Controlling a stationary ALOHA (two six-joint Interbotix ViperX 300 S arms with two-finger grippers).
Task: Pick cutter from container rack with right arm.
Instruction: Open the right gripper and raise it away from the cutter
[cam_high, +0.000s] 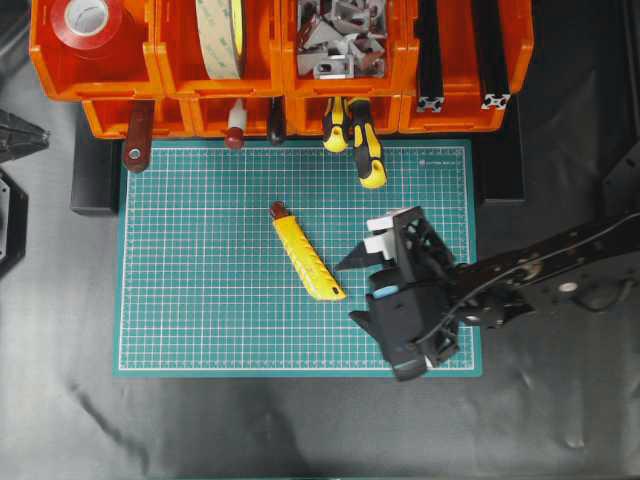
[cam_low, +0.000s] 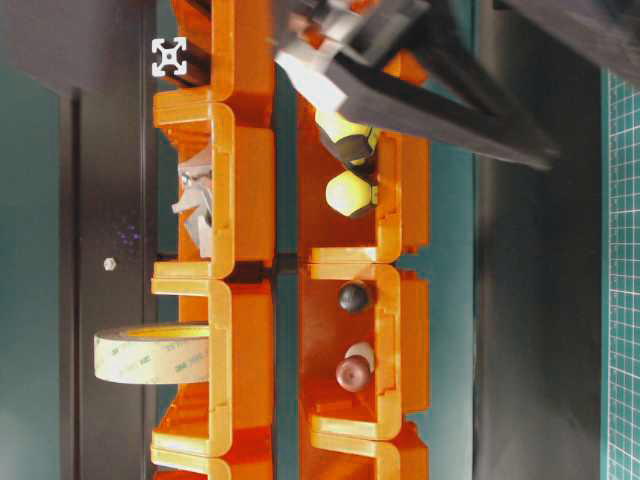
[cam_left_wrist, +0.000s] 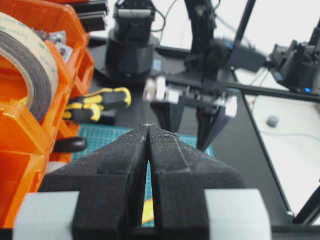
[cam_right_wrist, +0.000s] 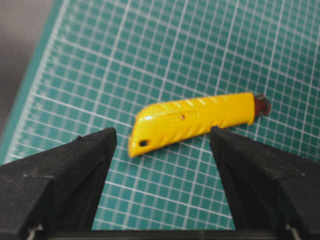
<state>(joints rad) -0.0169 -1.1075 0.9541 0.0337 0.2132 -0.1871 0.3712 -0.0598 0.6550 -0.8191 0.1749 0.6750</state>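
Observation:
The yellow cutter lies flat and diagonal on the green mat, dark tip toward the container rack. It is outside the orange bins. My right gripper hovers just right of the cutter's lower end, open and holding nothing. In the right wrist view the cutter lies on the mat just beyond the spread fingertips. My left gripper is shut with nothing in it. A sliver of the yellow cutter shows through the slit behind its tips.
Yellow-and-black screwdrivers stick out of the rack's lower tier over the mat's top edge, beside a dark red handle. Upper bins hold red tape, a tape roll, metal brackets and black extrusions.

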